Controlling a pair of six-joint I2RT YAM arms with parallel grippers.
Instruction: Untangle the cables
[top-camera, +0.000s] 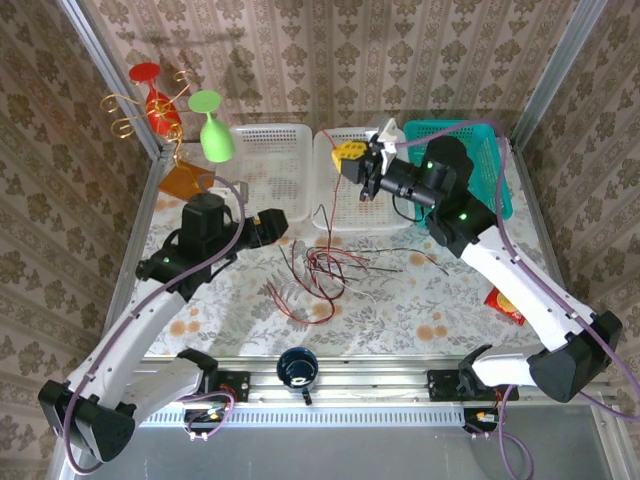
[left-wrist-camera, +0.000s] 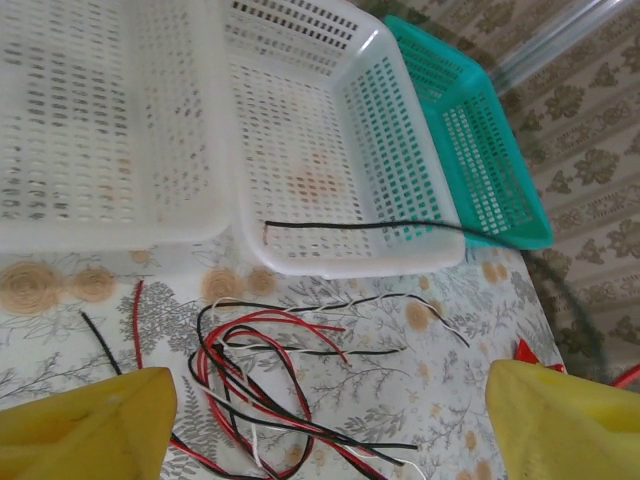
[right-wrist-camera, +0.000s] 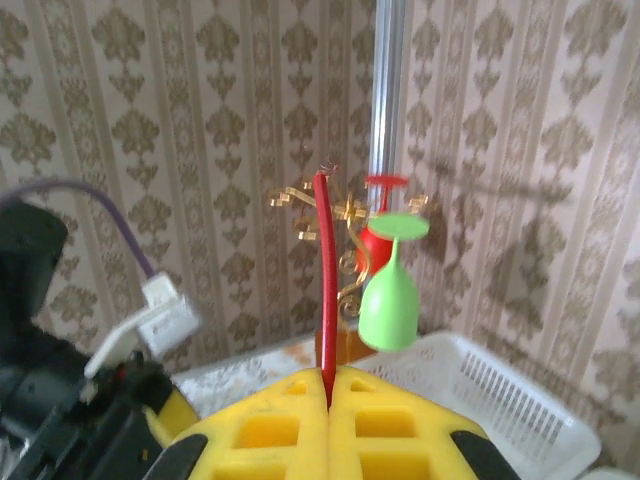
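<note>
Tangle: the cables (top-camera: 315, 275) lie as a loose knot of red, black and white strands on the table (top-camera: 420, 300), between the two arms and just in front of the baskets.
Left gripper (left-wrist-camera: 325, 400): it hangs over the back-left side of the knot. The jaws are wide apart with nothing between them.
Black cable (left-wrist-camera: 350, 226): one strand hangs in the air in front of the middle white basket (left-wrist-camera: 400, 150), by the lifted red cable.
Right gripper (right-wrist-camera: 328, 380): it is high above the middle white basket. The jaws are pressed together on one red cable (right-wrist-camera: 326, 260), which stands straight up out of the pads.
Step in hand: probably separating a single red strand and carrying it toward the basket. Whether its lower end is free of the knot cannot be told.
Next move: probably set the red strand down clear of the others. The left gripper then needs to descend onto one strand at the edge of the knot and close on that strand alone.
</note>
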